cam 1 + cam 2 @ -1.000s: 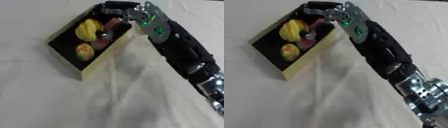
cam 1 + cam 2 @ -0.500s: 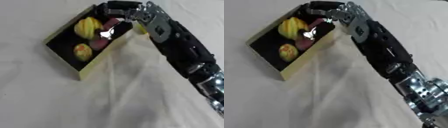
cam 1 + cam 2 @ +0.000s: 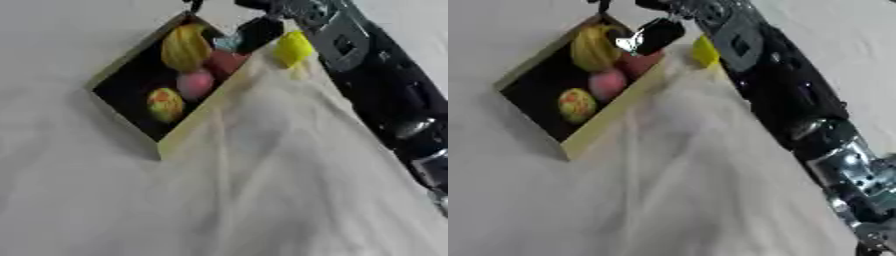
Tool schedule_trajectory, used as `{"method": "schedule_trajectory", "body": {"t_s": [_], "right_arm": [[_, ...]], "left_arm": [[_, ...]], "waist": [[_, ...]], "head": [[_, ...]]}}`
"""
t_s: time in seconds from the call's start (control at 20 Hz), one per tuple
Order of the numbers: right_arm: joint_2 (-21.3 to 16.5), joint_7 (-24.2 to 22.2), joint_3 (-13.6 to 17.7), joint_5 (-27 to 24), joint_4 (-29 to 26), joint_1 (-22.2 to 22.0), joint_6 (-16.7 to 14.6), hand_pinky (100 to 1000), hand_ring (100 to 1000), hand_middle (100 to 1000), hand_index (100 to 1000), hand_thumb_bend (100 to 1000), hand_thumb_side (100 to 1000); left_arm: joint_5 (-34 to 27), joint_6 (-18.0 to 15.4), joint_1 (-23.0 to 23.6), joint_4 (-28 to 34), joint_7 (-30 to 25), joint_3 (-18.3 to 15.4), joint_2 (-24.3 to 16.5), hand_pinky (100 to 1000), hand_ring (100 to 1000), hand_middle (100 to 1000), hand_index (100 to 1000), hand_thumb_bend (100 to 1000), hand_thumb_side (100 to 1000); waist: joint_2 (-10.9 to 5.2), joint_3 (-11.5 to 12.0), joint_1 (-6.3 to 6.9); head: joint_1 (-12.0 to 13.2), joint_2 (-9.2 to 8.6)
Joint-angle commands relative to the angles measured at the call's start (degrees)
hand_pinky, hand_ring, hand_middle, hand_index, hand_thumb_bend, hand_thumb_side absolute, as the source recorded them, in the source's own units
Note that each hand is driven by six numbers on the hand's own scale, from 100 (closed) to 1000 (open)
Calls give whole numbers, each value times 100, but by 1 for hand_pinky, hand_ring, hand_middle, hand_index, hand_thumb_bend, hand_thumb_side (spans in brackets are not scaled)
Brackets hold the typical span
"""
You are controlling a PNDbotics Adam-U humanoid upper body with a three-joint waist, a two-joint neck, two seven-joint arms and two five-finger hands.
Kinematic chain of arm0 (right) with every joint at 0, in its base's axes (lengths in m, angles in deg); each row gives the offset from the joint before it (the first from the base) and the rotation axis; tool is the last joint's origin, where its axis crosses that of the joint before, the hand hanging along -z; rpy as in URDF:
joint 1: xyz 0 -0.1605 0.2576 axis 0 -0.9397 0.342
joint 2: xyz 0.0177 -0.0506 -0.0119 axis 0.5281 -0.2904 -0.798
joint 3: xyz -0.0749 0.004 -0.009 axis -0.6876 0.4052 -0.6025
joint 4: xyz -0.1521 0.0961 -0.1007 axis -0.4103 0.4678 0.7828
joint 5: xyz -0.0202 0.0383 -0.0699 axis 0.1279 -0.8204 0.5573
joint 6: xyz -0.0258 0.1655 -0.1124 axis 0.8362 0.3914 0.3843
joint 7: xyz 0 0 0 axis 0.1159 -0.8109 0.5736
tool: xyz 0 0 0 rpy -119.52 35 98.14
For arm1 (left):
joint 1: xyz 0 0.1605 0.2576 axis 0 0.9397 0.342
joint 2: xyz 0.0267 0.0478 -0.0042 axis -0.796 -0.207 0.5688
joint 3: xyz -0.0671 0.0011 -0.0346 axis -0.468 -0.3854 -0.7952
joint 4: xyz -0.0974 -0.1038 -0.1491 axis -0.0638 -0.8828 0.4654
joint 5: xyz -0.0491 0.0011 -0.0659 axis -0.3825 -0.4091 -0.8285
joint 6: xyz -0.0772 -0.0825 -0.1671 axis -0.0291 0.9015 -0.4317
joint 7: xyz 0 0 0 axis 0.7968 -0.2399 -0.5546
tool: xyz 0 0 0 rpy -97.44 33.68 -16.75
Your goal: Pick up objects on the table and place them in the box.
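An open box [image 3: 199, 119] with pale yellow walls and a black inside lies askew at the upper left. It holds a long yellow fruit [image 3: 185, 47], a red piece [image 3: 226, 62], a pink piece [image 3: 196, 84] and a round yellow-and-red fruit [image 3: 164, 104]. My right hand [image 3: 261, 31] hangs over the box's far right corner, a dark finger stretched down toward the red piece, holding nothing that I can see. A small yellow thing [image 3: 293, 47] shows just outside the box's right wall, below the wrist. The left hand is out of sight.
My black right arm [image 3: 376, 85] runs from the lower right edge up to the top centre. A rumpled white cloth [image 3: 262, 200] covers the table.
The camera has not moved. The right hand has risen a little from inside the box toward its far corner. The small yellow thing now shows.
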Motion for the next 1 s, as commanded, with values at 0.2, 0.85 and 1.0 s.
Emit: {"method": "schedule_trajectory", "body": {"t_s": [0.2,0.85,1.0], "right_arm": [[-176,-214,42,-251,-227,109,166,936,977,782,936,138,295],[-424,-253,66,-260,-148,-3,117,930,971,783,929,187,241],[-618,-257,42,-174,-107,-98,4,927,969,787,930,208,237]], "left_arm": [[-2,14,-12,90,-2,-30,-93,643,577,619,835,241,522],[7,30,37,90,-1,-38,-105,643,575,617,834,238,526],[13,34,50,90,-2,-39,-113,643,574,617,834,237,527]], "waist": [[-206,-13,52],[-207,-35,10],[-211,-59,20]], "head": [[-18,-19],[13,26],[33,22]]}}
